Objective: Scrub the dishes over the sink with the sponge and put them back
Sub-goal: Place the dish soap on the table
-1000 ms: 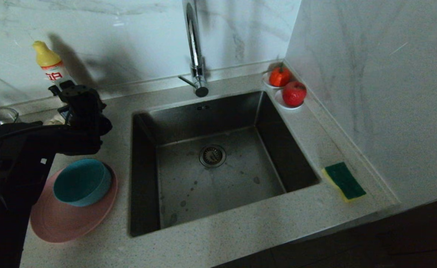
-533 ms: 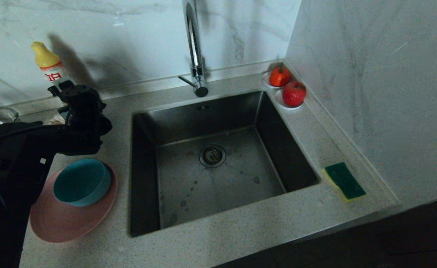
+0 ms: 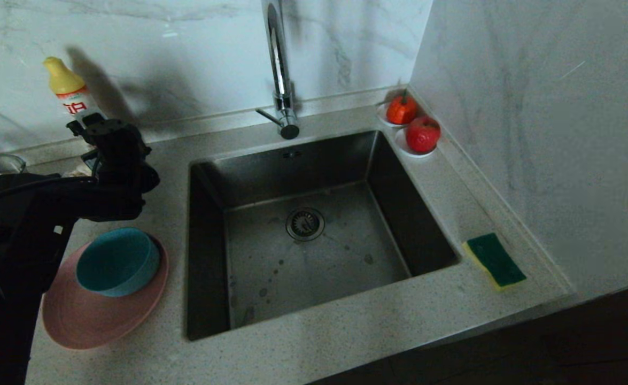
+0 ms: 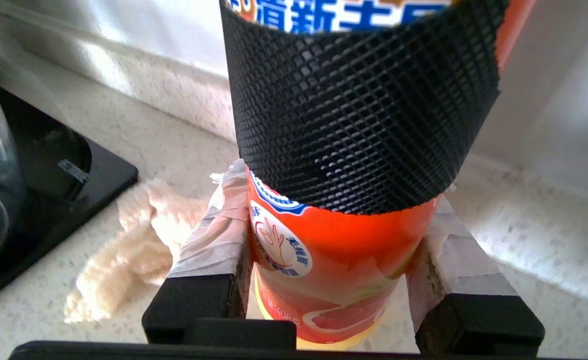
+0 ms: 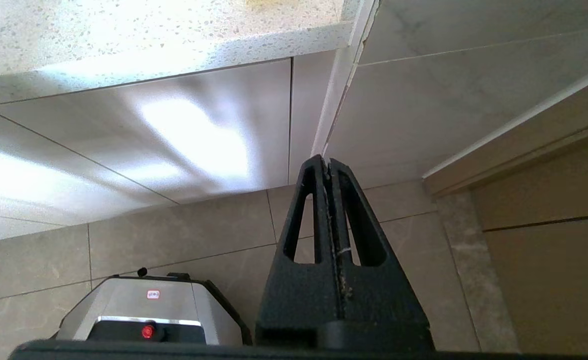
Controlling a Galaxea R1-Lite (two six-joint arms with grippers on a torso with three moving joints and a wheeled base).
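While the left gripper (image 3: 86,136) reached toward the counter's back left corner in the head view, the teal bowl (image 3: 117,260) sat inside the pink plate (image 3: 97,307) at the counter's left edge beside the sink (image 3: 314,230), and the sponge (image 3: 494,259) lay on the counter's right strip, near its front edge. In the left wrist view the left gripper (image 4: 341,260) stood about half open, both taped fingers (image 4: 213,240) pressed against an orange detergent bottle (image 4: 334,265) standing between them, a pale cloth (image 4: 128,250) beside it. In the right wrist view the right gripper (image 5: 329,170) hung below the counter, fingers together, empty. The sponge looked light and soft, best pinched across its long sides; the dishes looked stiff and smooth, likely slippery, best taken by the rim.
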